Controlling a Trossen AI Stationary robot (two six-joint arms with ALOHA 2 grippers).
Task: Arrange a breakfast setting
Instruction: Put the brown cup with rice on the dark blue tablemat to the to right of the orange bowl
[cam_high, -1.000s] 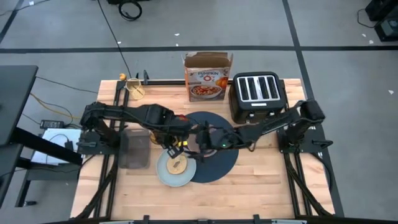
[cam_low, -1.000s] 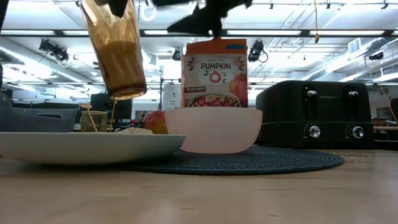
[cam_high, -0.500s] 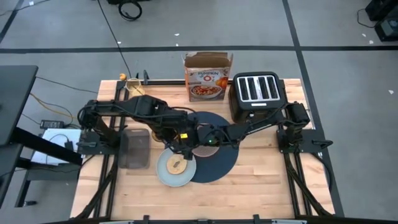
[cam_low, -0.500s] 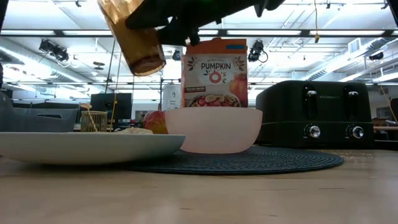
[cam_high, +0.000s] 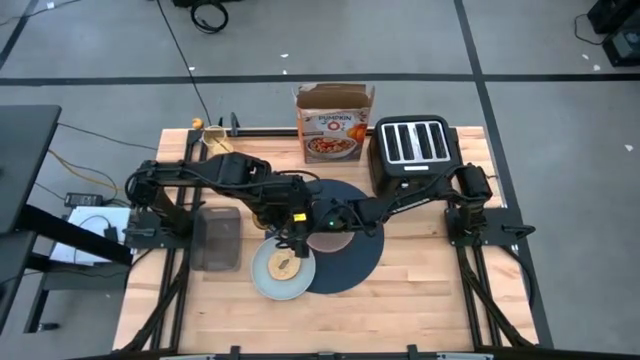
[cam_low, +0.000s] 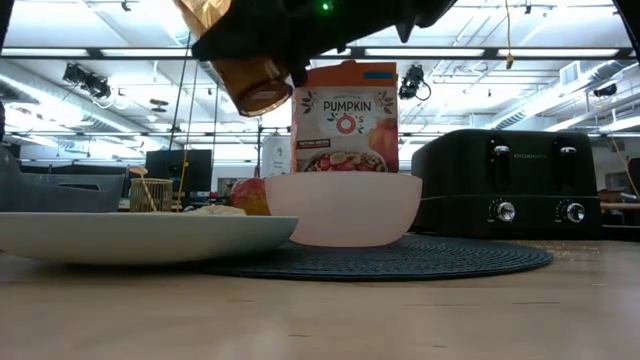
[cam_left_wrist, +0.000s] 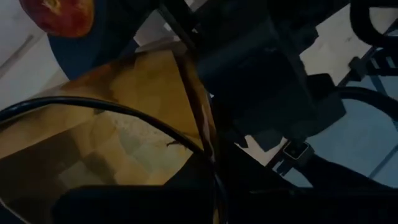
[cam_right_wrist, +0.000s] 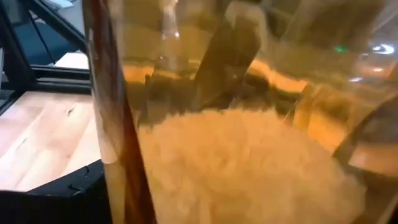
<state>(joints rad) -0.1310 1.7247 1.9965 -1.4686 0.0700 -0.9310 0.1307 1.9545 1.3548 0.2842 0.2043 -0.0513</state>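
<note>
My left gripper (cam_high: 280, 218) is shut on the amber glass (cam_low: 245, 62), which hangs tilted high above the pale-blue plate (cam_high: 262, 283) with its bagel-like bread (cam_high: 285, 267). My right gripper (cam_high: 305, 222) is open and reaches in level from the table's right. Its fingers stand close by the glass (cam_right_wrist: 249, 155), which fills its wrist view. The pinkish bowl (cam_low: 345, 208) sits on the round dark-blue placemat (cam_high: 365, 255). The red apple (cam_low: 250, 195) rests on the mat's far left part. My left gripper holds the glass by its wall at the rim (cam_left_wrist: 186, 106), coming steeply from above. One finger seems to be inside the glass and one outside. The glass is lifted clear and tilted, with its base (cam_low: 262, 98) slanting toward the right arm. My right gripper is very close to the glass, but I cannot tell whether it touches it.
A black toaster (cam_high: 412, 150) and an orange-and-white cereal box (cam_high: 334, 128) stand at the far edge. A grey container (cam_high: 218, 238) lies left of the plate, and a small gold holder (cam_high: 215, 142) stands at the far left. The near quarter of the table is bare wood.
My left gripper has risen and tipped the glass further, and its base has swung up toward the table's right. My right gripper has moved toward the table's left and slightly down, closing in on the glass. Both grippers keep the same opening.
</note>
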